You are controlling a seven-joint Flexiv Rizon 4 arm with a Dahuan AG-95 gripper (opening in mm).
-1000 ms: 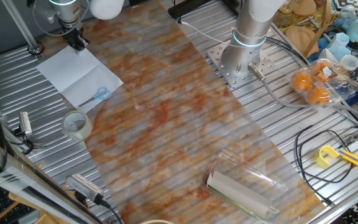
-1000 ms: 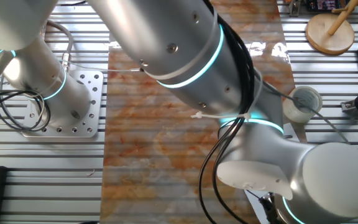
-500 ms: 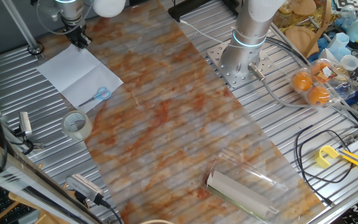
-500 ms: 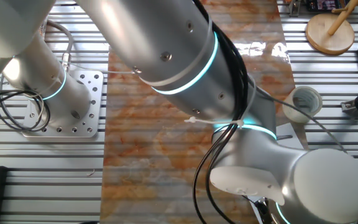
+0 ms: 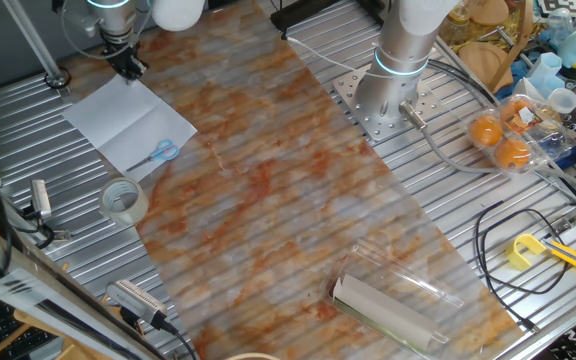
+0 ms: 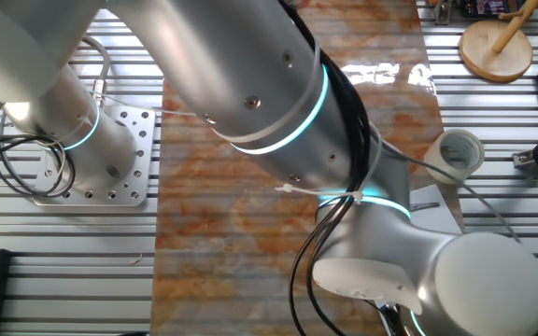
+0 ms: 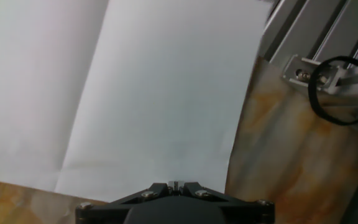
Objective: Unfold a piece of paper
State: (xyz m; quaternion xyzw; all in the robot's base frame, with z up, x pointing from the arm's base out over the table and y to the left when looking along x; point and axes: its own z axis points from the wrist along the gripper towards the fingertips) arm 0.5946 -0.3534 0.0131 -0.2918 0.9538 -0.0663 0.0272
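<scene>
The piece of paper (image 5: pixel 128 120) lies spread flat at the table's far left, with fold creases and a pair of blue-handled scissors (image 5: pixel 163 152) near its front edge. My gripper (image 5: pixel 128 70) hangs just over the sheet's far corner. In the hand view the white paper (image 7: pixel 154 93) fills most of the picture, one crease running down its left part. The gripper (image 7: pixel 174 185) shows at the bottom edge there, its dark fingers pressed together with nothing seen between them. In the other fixed view my arm hides the sheet.
A translucent tape roll (image 5: pixel 124 200) sits just in front of the paper. An off-white rolled sheet in clear plastic (image 5: pixel 388 300) lies near the front. The arm's base (image 5: pixel 388 100), oranges (image 5: pixel 498 135) and cables stand to the right. A metal bracket with a black cable (image 7: pixel 328 74) borders the paper's corner.
The gripper has shifted very slightly over the paper's far corner. The arm has slid a little to the left in the other fixed view. The paper lies as before.
</scene>
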